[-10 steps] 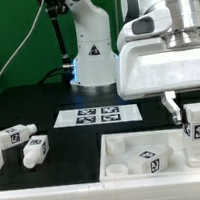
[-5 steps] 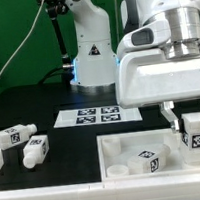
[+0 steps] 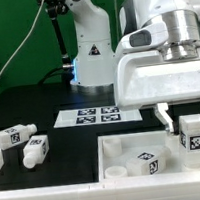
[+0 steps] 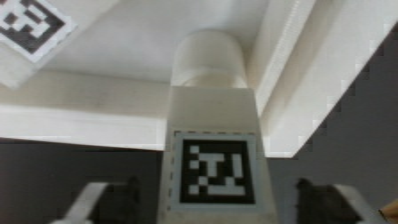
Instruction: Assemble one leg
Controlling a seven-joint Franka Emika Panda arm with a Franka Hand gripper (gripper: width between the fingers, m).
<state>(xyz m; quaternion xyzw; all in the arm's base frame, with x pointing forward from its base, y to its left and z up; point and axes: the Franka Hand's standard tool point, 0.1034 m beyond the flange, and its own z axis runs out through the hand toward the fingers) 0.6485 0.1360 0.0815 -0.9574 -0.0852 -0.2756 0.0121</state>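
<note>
Gripper: My gripper (image 3: 191,128) has one finger on each side of the leg (image 3: 194,138). The leg stands upright right under the hand, so I think it is gripped. In the wrist view I see a thin dark strip between each of the fingers (image 4: 100,200) and the leg, so the hold may be loose.
Where the leg is: It is over the corner of the big white tray piece (image 3: 121,146), at the exterior view's right. Its thin round end (image 4: 214,60) points at that piece. I cannot tell if it touches yet.
Weight: I think it is light. It is a short, chunky plastic post.
Hardness: It looks stiff. I do not think it will bend or squash when I squeeze it.
Slippery: The plastic looks smooth. I think the leg could slide or turn between the fingers.
Breakable: It looks tough, but the thin round end may be the weak part.
Where to hold: I would hold the flat sides of the square part, next to the tag (image 4: 217,165). That leaves the round end free to go in.
Watch out: If the leg tips, I think the round end will miss its hole.
Other things: A spare leg (image 3: 11,135) and a second spare leg (image 3: 33,150) lie on the table at the exterior view's left. The marker board (image 3: 95,116) lies behind the tray piece.
</note>
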